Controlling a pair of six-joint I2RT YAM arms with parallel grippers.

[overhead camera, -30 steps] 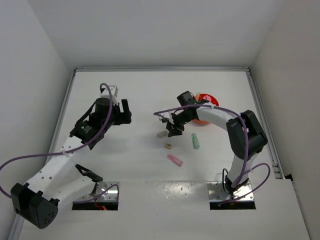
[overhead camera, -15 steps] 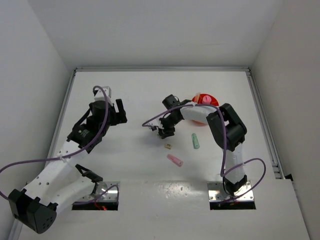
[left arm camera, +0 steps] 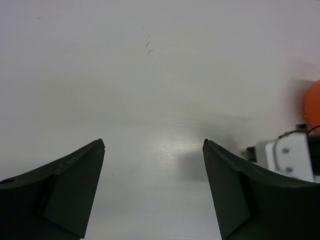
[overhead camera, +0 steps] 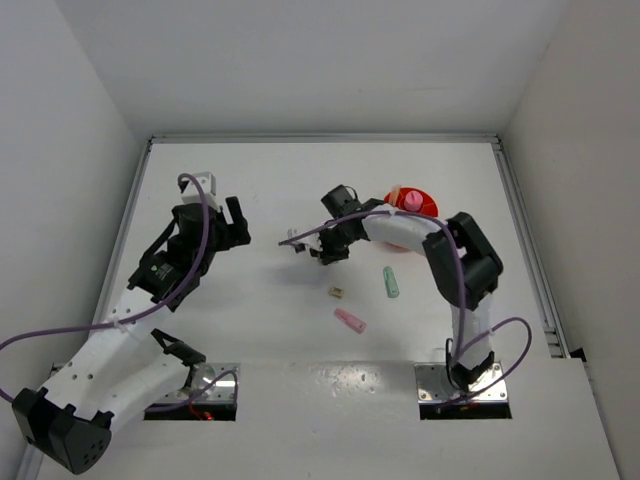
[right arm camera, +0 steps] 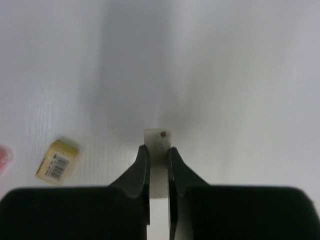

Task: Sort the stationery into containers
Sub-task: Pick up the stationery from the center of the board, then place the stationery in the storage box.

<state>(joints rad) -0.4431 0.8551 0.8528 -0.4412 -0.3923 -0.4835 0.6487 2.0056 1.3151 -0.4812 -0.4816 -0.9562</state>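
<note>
The right gripper (right arm camera: pixel 157 150) is clamped on a small pale block (right arm camera: pixel 157 137), which sits between the fingertips with its end poking out past them. I can't tell whether the block is touching the table (overhead camera: pixel 270 330). From above, this gripper (overhead camera: pixel 325 250) is near the table's middle, left of the orange bowl (overhead camera: pixel 422 207), which has something pink in it.

The other pieces lie loose on the near side of the gripper. A tan block (overhead camera: pixel 338 292) is closest, with a green stick (overhead camera: pixel 391 282) to its right and a pink tube (overhead camera: pixel 349 320) nearest the arm bases. The wrist view shows the tan block (right arm camera: pixel 57 161) lying apart, to the left of the fingers.

The left gripper (overhead camera: pixel 235 222) is well off to the left, its jaws wide apart over bare table with nothing between them (left arm camera: pixel 152 145).
</note>
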